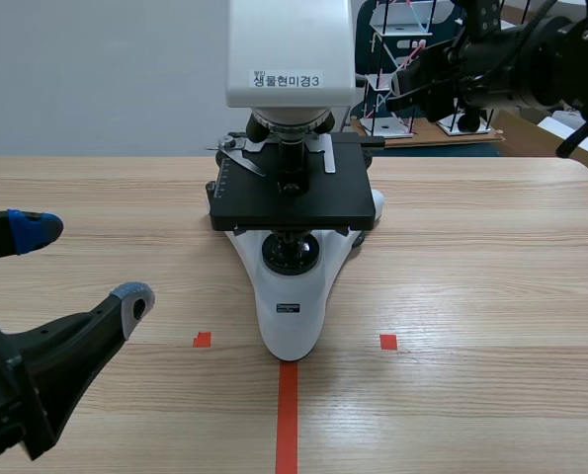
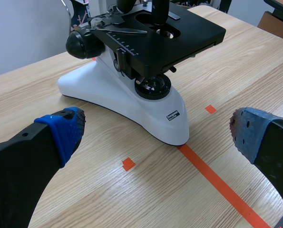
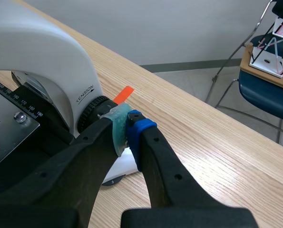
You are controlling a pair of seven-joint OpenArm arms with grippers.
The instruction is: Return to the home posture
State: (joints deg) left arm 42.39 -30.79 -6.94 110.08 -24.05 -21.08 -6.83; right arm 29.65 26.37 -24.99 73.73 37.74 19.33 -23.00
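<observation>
Microscope [image 1: 292, 316], white body, black stage, left gripper [image 1: 84, 265] low near its base, released wide, right gripper [image 3: 127, 128] raised by its knob, clenched empty

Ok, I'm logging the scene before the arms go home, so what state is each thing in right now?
Microscope: upright on the table, front of its base at the end of the red tape line.
Left gripper: open, low, holding nothing, apart from the microscope.
Right gripper: shut, pads together on nothing, raised beside the microscope's side knob; cannot tell if it touches.
</observation>
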